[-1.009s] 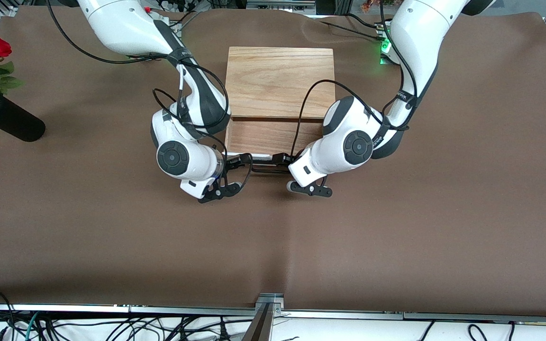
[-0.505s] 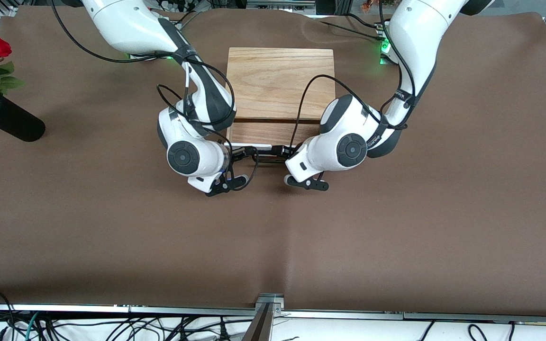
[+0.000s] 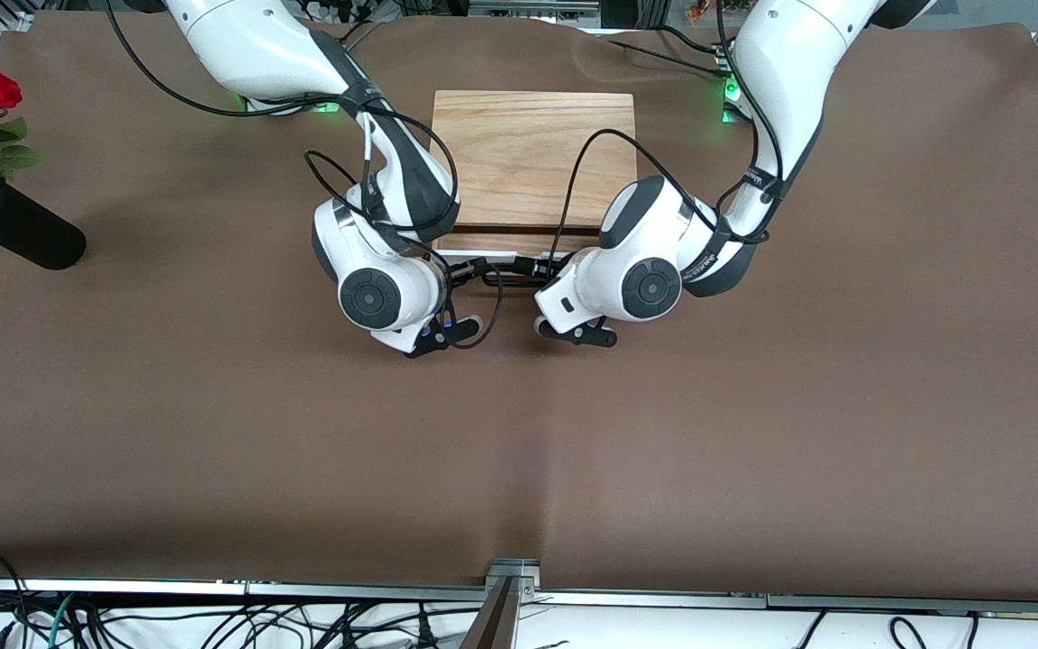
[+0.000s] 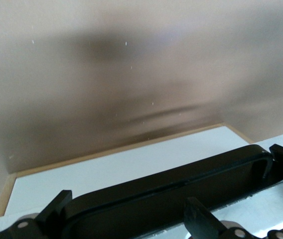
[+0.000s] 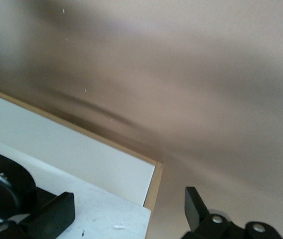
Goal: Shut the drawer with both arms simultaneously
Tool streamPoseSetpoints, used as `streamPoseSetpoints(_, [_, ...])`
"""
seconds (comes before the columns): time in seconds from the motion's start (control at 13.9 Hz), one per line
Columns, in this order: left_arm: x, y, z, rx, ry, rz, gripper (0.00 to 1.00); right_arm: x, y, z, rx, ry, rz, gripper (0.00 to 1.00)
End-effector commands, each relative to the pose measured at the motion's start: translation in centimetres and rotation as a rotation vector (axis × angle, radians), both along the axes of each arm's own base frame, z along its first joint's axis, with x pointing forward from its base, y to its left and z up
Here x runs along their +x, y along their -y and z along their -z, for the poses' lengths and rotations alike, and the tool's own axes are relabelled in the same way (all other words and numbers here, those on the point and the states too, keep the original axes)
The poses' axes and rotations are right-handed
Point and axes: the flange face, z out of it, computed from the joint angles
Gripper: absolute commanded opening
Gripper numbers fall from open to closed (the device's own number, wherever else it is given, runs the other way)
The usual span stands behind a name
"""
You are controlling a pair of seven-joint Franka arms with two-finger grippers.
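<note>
1. Left hand (image 3: 539,267) and right hand (image 3: 469,268), fingers apart, sit at the thick black bar handle (image 4: 171,186).
2. Shallow light-wood drawer with white front panel (image 4: 131,167) protrudes slightly from the light oak box (image 3: 532,158) on the brown counter (image 3: 519,433).
3. Panel faces the front camera; its long axis runs between the arms' ends. Wrists hide its ends.

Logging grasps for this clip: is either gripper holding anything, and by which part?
Nothing is clamped. The left gripper is open at the handle of the drawer; the right gripper is open at its front corner.
</note>
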Motion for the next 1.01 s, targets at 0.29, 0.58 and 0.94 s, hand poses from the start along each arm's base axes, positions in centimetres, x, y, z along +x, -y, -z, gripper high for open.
streamPoseSetpoints(0.29, [-3.5, 2.2, 0.4, 0.028, -0.114, 0.014, 1.00, -2.2, -0.4, 0.1, -0.032, -0.122, -0.034, 1.00])
streamPoseSetpoints(0.58, [-4.7, 2.8, 0.6, 0.041, -0.154, 0.051, 1.00, -3.5, 0.0, 0.1, -0.017, -0.248, -0.038, 1.00])
streamPoseSetpoints(0.94, [-3.7, 2.3, -0.1, 0.032, -0.137, 0.041, 1.00, -3.6, 0.0, 0.5, -0.021, -0.258, -0.033, 1.00])
